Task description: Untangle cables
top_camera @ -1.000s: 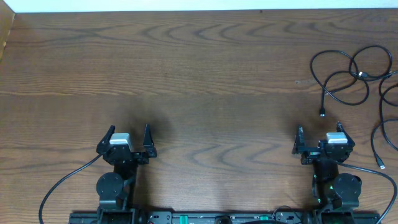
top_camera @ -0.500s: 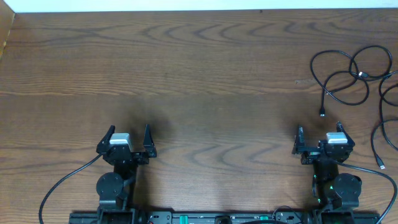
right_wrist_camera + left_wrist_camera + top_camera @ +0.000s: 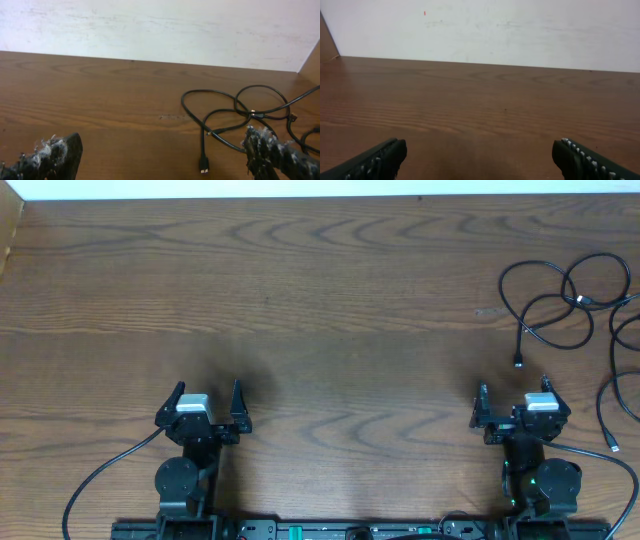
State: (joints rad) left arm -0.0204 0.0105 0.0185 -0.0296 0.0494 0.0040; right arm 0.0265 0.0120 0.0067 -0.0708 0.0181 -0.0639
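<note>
The cables (image 3: 560, 300) are thin black cords looped over one another at the table's far right, with one plug end (image 3: 518, 362) lying just ahead of my right gripper (image 3: 512, 396). The right wrist view shows the same cables (image 3: 235, 112) and that plug end (image 3: 203, 165) on the wood between and beyond the right gripper (image 3: 165, 157), which is open and holds nothing. My left gripper (image 3: 208, 397) rests at the near left, far from the cords, open and empty. Its fingers (image 3: 380, 157) frame bare wood around the left gripper (image 3: 479, 157).
More cord loops (image 3: 625, 395) run off the right edge of the table (image 3: 330, 310). Thicker black arm cables (image 3: 100, 480) trail from both grippers at the near edge. A white wall (image 3: 485, 27) bounds the far side.
</note>
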